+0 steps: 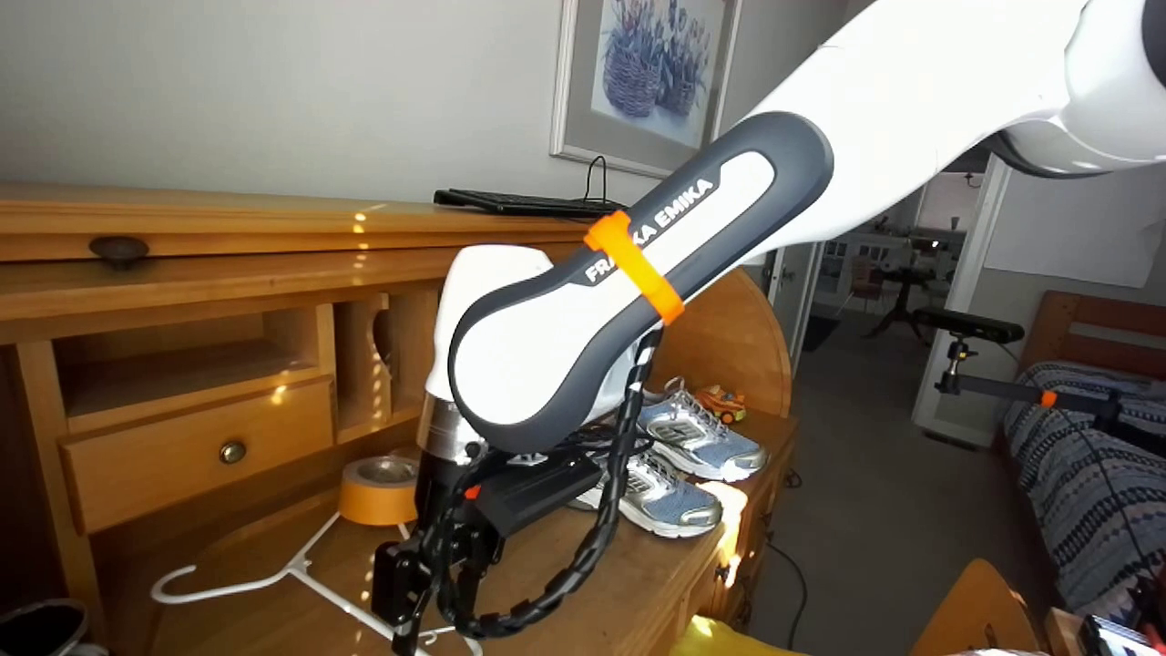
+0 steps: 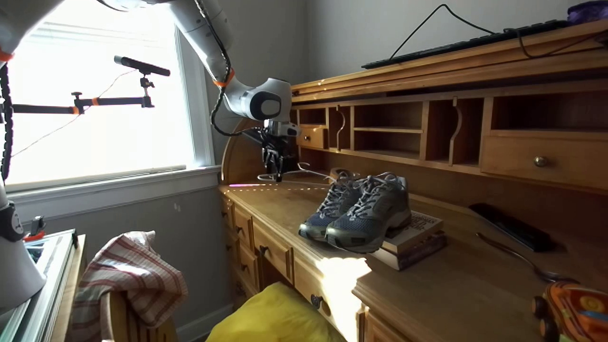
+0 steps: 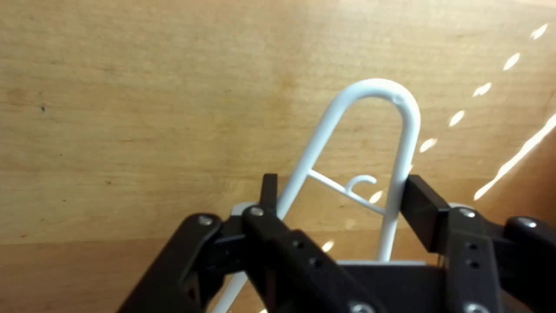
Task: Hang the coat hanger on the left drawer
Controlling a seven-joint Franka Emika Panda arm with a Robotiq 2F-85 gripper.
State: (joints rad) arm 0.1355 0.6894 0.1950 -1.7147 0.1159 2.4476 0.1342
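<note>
the coat hanger [image 1: 299,569] has one end raised off the tabletop [image 3: 130,130], below and in front of the left drawer [image 1: 199,456]; i cannot tell whether the other end rests there. its hook [image 1: 182,598] points toward the left edge of an exterior view, and its far arm runs up to the orange tape roll [image 1: 375,506], where the next stretch is hidden. my gripper [image 3: 341,191] points down over one end of the hanger. in the wrist view my fingers [image 3: 428,213] stand apart, one on either side of that rounded corner, with both white bars [image 3: 400,169] and a small inner hook [image 3: 359,178] between the tips. the finger on the right of that view seems to touch its bar; the other is just beside the opposite one. whether i am pinching the hanger or merely straddling it, i cannot tell. flecks of sunlight [image 3: 482,89] lie on the tabletop near the corner.

the drawer has a round knob [image 1: 232,453] at its middle and sits under an open cubbyhole [image 1: 200,369]. well apart from my gripper, a pair of blue-grey running shoes [image 2: 368,213] stands by stacked books [image 2: 422,225], and an orange toy car [image 2: 577,308] shows in both exterior views. a black keyboard [image 1: 510,202] lies on the upper ledge [image 1: 273,217].
</note>
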